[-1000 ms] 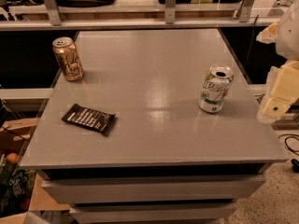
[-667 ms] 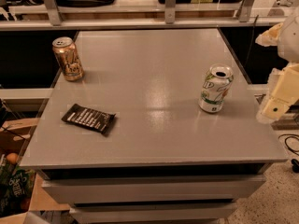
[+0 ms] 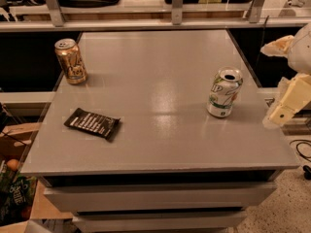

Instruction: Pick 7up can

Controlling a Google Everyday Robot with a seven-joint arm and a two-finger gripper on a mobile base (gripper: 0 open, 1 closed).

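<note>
Only the gripper had visibly shifted: the 7up can [image 3: 223, 92] stood upright, long axis vertical, top upward, right of centre on the worktop [image 3: 160, 72]. At the frame's right edge hovered the end effector [image 3: 285, 93], jaws fully open.

jaws right of 7up can [image 3: 223, 92], gap clear

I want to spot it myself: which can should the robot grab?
On the grey table, the 7up can stands upright near the right edge, close to the gripper just off that side. It is white with green lettering, unlike the gold-brown can at the far left and the flat dark packet.
</note>
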